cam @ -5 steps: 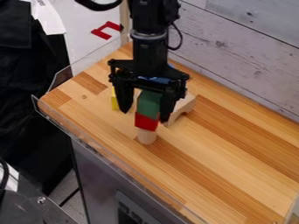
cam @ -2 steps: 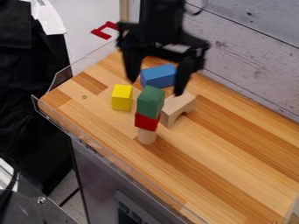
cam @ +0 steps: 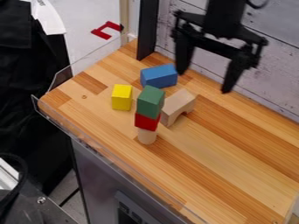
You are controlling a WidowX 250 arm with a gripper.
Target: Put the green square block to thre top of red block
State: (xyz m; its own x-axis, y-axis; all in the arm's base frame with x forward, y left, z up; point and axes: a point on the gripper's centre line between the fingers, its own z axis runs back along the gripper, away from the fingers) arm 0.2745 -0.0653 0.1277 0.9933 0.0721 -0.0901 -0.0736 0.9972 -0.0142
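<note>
High at the upper right, my gripper (cam: 203, 82) hangs open with nothing between its fingers, up and to the right of the block stack. The green block (cam: 150, 102) rests on top of the red block (cam: 146, 121), slightly turned against it. Under the red block stands a pale wooden cylinder (cam: 147, 136) on the wooden surface. The stack is upright, and the gripper is apart from it.
A yellow block (cam: 121, 97) stands left of the stack, a blue block (cam: 159, 76) lies behind it, and a wooden arch (cam: 178, 107) is close on its right. A clear guard edges the wooden table (cam: 234, 148); a plank wall runs behind.
The gripper, first around the green block, has moved up and to the right, away from the stack. The green block has stayed on the red one.
</note>
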